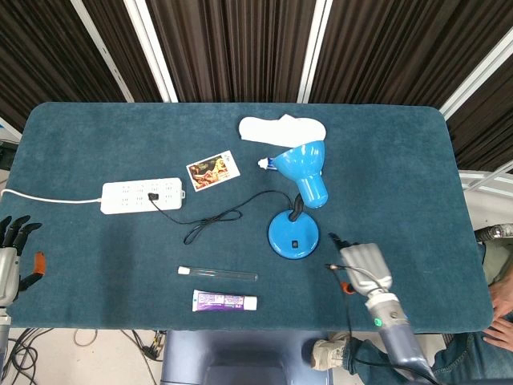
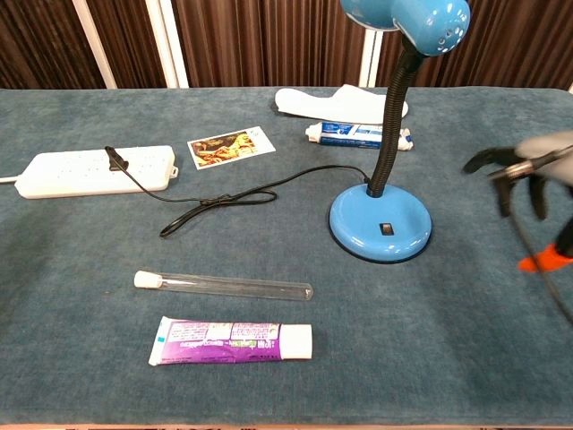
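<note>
A blue desk lamp stands mid-table, with its round base (image 1: pixel 293 235) (image 2: pixel 380 226) and a small black switch (image 2: pixel 386 228) on the near side of the base. Its gooseneck carries the blue shade (image 1: pixel 304 168) (image 2: pixel 407 16). My right hand (image 1: pixel 361 265) (image 2: pixel 528 175) hovers to the right of the base, clear of it, fingers apart and holding nothing. My left hand (image 1: pixel 10 249) stays over the table's left edge, fingers spread and empty. The lamp's black cord (image 1: pixel 216 215) runs to a white power strip (image 1: pixel 143 195) (image 2: pixel 94 170).
A glass test tube (image 1: pixel 218 274) (image 2: pixel 224 286) and a purple tube (image 1: pixel 225 301) (image 2: pixel 233 340) lie near the front edge. A photo card (image 1: pixel 213 171) (image 2: pixel 229 145), a white insole (image 1: pixel 282 128) (image 2: pixel 340 101) and a blue-white tube (image 2: pixel 358 134) lie farther back.
</note>
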Motion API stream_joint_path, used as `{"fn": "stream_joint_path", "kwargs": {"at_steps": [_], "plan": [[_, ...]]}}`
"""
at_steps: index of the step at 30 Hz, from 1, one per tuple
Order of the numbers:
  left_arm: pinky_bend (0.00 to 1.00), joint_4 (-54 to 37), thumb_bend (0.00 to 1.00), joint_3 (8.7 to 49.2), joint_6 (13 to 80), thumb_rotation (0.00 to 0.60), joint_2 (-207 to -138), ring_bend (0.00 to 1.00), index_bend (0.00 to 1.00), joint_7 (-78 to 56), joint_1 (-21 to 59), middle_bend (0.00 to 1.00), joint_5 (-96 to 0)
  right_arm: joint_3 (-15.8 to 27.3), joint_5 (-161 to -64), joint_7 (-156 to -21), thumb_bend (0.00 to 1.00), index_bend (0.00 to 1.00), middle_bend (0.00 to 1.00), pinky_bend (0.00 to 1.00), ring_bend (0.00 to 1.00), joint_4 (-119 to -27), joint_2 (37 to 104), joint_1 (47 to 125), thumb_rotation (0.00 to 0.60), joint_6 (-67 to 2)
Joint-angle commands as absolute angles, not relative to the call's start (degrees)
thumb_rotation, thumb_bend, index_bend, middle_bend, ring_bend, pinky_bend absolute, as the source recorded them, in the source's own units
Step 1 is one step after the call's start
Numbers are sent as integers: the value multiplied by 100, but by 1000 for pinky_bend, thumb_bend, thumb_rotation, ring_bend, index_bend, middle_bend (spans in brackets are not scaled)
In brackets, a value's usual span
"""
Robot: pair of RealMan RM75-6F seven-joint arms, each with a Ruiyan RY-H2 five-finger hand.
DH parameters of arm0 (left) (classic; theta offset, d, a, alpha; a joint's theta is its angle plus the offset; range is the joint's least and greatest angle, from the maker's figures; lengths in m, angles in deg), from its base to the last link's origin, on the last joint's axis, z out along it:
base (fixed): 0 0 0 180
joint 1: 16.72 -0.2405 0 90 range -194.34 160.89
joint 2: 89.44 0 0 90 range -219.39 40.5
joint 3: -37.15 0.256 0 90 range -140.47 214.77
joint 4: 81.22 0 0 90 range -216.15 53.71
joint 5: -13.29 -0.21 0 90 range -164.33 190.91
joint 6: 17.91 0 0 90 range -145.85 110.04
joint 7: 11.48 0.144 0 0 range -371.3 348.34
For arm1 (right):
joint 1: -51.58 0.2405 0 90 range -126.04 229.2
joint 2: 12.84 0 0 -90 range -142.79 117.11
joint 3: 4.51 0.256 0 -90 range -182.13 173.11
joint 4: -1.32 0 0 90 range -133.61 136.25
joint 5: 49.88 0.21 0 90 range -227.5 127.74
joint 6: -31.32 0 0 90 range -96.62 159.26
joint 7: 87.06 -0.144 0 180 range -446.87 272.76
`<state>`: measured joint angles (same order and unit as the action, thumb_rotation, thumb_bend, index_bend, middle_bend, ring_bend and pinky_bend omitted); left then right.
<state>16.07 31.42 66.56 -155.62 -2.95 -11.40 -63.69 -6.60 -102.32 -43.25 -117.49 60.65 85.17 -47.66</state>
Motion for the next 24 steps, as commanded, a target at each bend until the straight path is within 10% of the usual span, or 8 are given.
{"fn": "stream_joint_path", "kwargs": {"at_steps": [1, 6, 20, 22, 24], "plan": [[0, 1609, 532, 3141, 6661, 600, -15566, 10, 216, -288, -1140, 102, -6371, -1268, -11321, -5382, 189, 90, 232, 1000, 284, -11655, 5536, 7633, 600, -5515], [0, 1611, 532, 3150, 6674, 600, -15574, 10, 216, -259, -1141, 102, -6394, -1551, -12187, -6420, 189, 67, 87, 1000, 113, -10872, 5378, 6942, 600, -6141], [0, 1601, 532, 3173, 6698, 600, -15590, 10, 216, -194, -1144, 102, -6441, -1286, -12935, -7391, 189, 65, 46, 1000, 53, -9442, 5563, 6154, 600, -6823], [0, 1601, 532, 3178, 6695, 600, -15587, 10, 216, -194, -1143, 102, -6453, -1262, -12972, -7355, 189, 65, 45, 820, 46, -9425, 5568, 6133, 600, -6750], [0, 1598, 532, 3182, 6696, 600, -15585, 10, 216, -197, -1142, 102, -6466, -1254, -13009, -7318, 188, 65, 41, 425, 36, -9425, 5560, 6118, 600, -6687]]}}
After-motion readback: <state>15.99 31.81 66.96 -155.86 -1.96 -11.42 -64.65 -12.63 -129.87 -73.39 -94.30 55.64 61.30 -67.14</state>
